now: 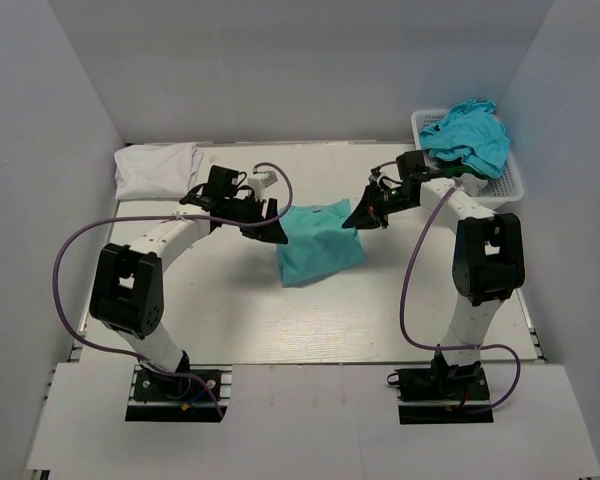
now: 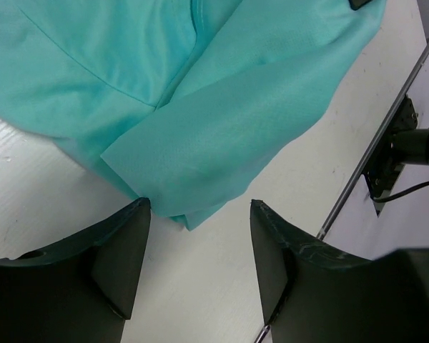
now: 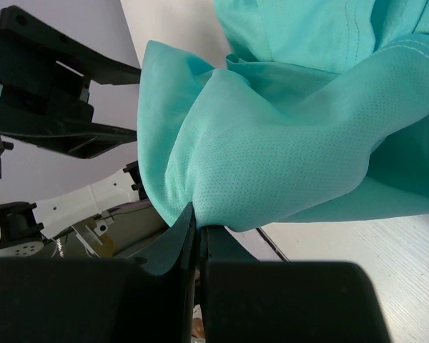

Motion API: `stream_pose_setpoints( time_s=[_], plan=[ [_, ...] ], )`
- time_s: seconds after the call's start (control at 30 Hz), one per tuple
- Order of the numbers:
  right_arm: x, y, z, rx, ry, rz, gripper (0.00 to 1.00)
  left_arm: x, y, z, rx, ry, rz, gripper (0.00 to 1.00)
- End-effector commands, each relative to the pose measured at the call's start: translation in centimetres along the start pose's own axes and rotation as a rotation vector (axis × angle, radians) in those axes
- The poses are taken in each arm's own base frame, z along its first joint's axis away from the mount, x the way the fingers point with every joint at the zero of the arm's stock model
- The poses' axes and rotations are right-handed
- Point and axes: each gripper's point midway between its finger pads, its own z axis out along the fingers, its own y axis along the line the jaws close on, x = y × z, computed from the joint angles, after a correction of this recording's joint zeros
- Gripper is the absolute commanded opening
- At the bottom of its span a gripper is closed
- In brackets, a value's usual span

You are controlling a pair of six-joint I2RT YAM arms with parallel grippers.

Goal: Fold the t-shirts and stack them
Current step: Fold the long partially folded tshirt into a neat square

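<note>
The mint-green t-shirt is laid in the middle of the tabletop, partly folded. Its right edge is pinched by the right tool, whose fingers are pressed together on the bunched cloth. The left tool is held at the shirt's left edge with its fingers apart. A white t-shirt is laid folded at the far left. Turquoise-blue t-shirts are piled in a white basket at the far right.
</note>
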Motion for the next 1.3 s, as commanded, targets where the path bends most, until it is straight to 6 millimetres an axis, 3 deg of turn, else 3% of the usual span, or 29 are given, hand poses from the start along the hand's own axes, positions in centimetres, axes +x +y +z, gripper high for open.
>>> stream_pose_setpoints(
  time_s=[0.0, 0.07, 0.23, 0.47, 0.6, 0.63, 0.7, 0.83, 0.93, 1.03, 1.13, 1.17, 1.2, 1.23, 1.27],
  plan=[
    [0.2, 2.1, -1.0, -0.049, -0.023, -0.052, 0.00, -0.5, -0.7, 0.0, 0.038, -0.011, 0.026, 0.68],
    [0.3, 2.1, -1.0, -0.053, -0.019, -0.052, 0.00, -0.8, -0.9, -0.2, 0.039, -0.020, 0.035, 0.68],
    [0.3, 2.1, -1.0, -0.057, -0.019, -0.053, 0.00, -0.2, 0.6, -0.6, -0.067, -0.001, 0.013, 0.68],
    [0.6, 2.4, -1.2, -0.075, -0.011, -0.054, 0.00, 0.6, 0.8, -0.2, -0.056, 0.029, -0.012, 0.68],
    [0.6, 2.1, -1.1, -0.073, -0.009, -0.048, 0.00, -0.9, -0.8, 0.2, 0.048, -0.032, 0.023, 0.65],
    [0.7, 2.1, -1.0, -0.077, -0.003, -0.042, 0.00, -1.0, -2.2, 0.2, 0.107, -0.037, 0.031, 0.65],
    [0.7, 2.2, -1.0, -0.080, -0.002, -0.047, 0.00, -1.0, -2.5, 0.1, 0.122, -0.047, 0.043, 0.65],
    [0.6, 2.4, -1.0, -0.078, -0.009, -0.054, 0.00, -0.5, -2.4, 0.3, 0.130, -0.027, 0.036, 0.63],
    [0.6, 2.3, -1.0, -0.080, -0.008, -0.054, 0.00, 0.7, -1.0, 0.8, 0.077, 0.015, 0.000, 0.62],
    [0.8, 2.2, -1.0, -0.080, -0.006, -0.052, 0.00, 0.7, -0.9, 0.8, 0.067, 0.014, -0.001, 0.52],
    [0.8, 2.4, -0.9, -0.083, -0.006, -0.060, 0.00, 0.3, -1.1, 0.6, 0.068, 0.000, 0.001, 0.31],
    [0.7, 2.4, -1.0, -0.085, -0.009, -0.061, 0.00, 0.2, -0.9, 0.6, 0.058, -0.001, 0.001, 0.16],
    [0.7, 2.5, -1.1, -0.086, -0.011, -0.061, 0.00, 0.4, -1.0, 0.5, 0.057, 0.000, -0.010, 0.07],
    [0.7, 2.5, -1.1, -0.087, -0.012, -0.066, 0.00, 0.0, -0.9, 0.4, 0.038, -0.017, -0.008, 0.00],
    [0.5, 2.6, -1.2, -0.086, -0.018, -0.068, 0.00, -0.1, -0.8, 0.4, 0.028, -0.018, -0.018, 0.00]
  ],
)
